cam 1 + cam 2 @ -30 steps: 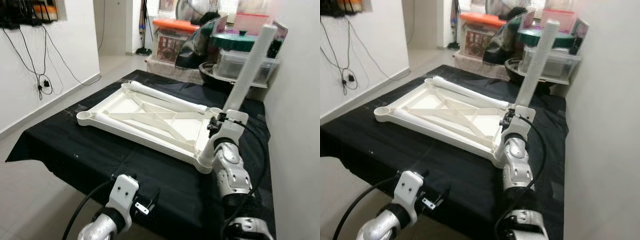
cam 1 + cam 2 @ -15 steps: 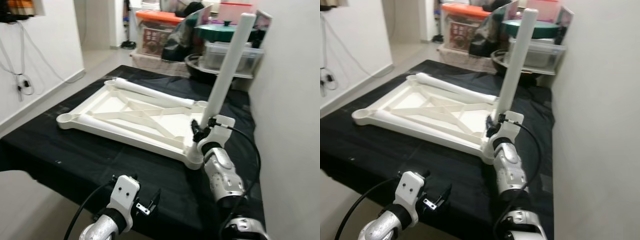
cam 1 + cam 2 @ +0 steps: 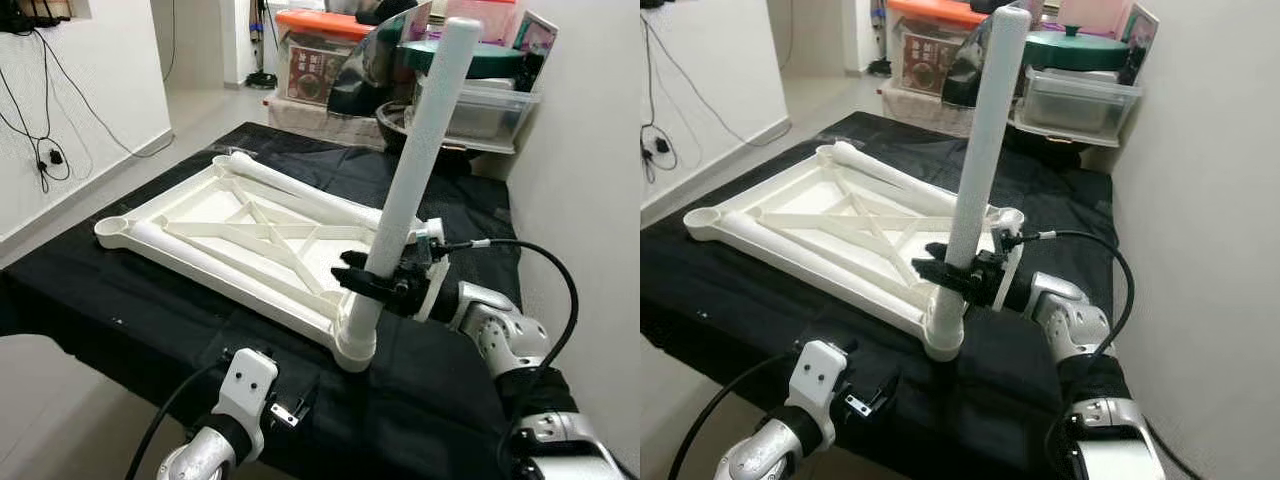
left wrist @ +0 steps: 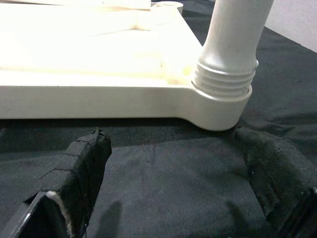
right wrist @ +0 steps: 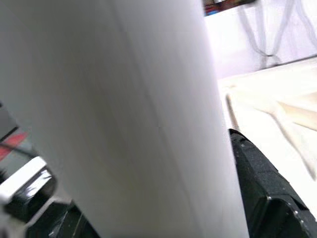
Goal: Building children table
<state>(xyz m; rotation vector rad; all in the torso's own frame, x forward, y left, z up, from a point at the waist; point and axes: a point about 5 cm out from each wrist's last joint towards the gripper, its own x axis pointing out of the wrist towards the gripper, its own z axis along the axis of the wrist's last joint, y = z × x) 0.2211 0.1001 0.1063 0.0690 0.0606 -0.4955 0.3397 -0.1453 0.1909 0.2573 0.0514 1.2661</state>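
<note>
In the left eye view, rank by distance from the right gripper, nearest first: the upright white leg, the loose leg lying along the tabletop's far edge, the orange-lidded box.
1. Upright white leg: clamped in the right gripper.
2. Loose leg: lying on the tabletop, farther back-left.
3. Orange-lidded box: behind the table.

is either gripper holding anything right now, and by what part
Yes. The right gripper is shut on the upright white leg near its lower end, just above the tabletop's corner socket. The left gripper is open, holding nothing.

Head eyes look down — wrists close (shared table leg (image 4: 233, 44)).
</note>
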